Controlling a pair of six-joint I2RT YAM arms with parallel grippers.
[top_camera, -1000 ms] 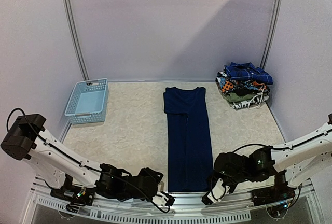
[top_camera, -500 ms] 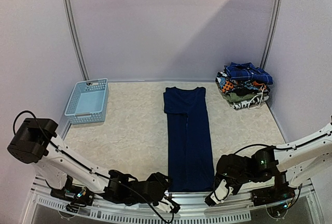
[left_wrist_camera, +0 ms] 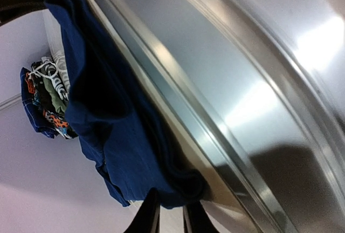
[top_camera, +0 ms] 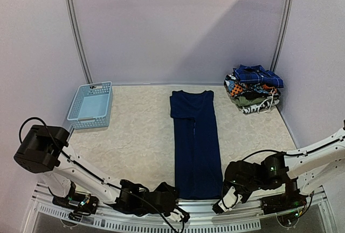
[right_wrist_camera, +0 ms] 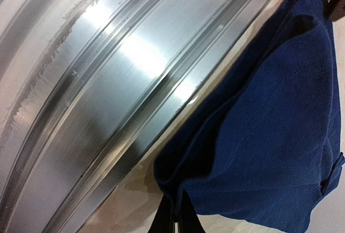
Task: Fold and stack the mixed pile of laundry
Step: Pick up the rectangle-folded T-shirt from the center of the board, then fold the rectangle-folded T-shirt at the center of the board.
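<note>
Jaws on the right gripper (right_wrist_camera: 175, 215) are squeezed tight on a near hem corner of the navy T-shirt (top_camera: 195, 141). The left gripper (left_wrist_camera: 170, 215) is still closing on the other corner, fingers barely apart. Shirt lies flat, running away from both.

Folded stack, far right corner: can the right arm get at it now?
Probably not yet: the right arm has its jaws shut on the navy shirt at its near hem, so it must let go first. After that, only bare table lies between it and the folded stack.
</note>
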